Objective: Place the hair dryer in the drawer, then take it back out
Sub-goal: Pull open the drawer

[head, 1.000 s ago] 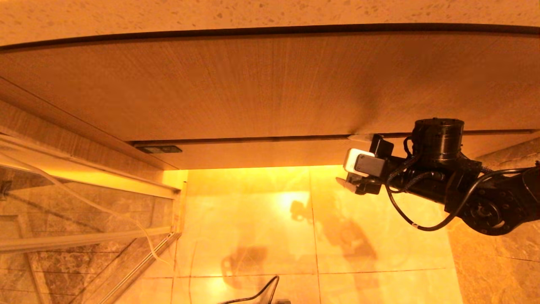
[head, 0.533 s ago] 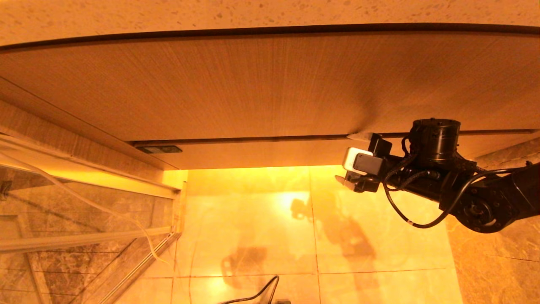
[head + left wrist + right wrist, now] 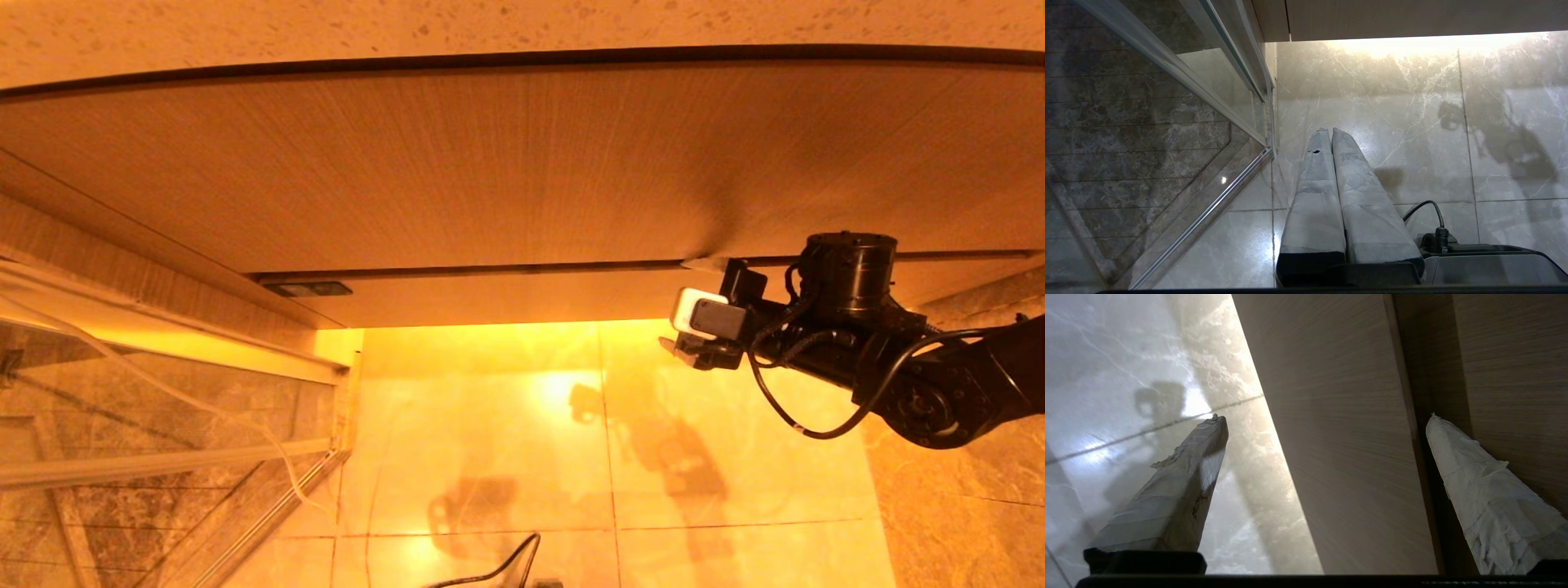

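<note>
Drawer (image 3: 571,298): shut, narrow wood-grain front beneath the taller panel (image 3: 490,163). Right gripper (image 3: 686,306): fingers spread wide, empty, straddling the drawer front, as both the right wrist view and the head view show. Left gripper (image 3: 1331,132): closed, empty, over the marble floor (image 3: 490,425). Hair dryer: unseen.

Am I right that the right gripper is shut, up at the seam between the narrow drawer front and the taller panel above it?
Not quite. The right gripper is open: in the right wrist view its two wrapped fingers stand wide apart, straddling the narrow drawer front. The rest holds: it is at the seam under the taller panel.
</note>
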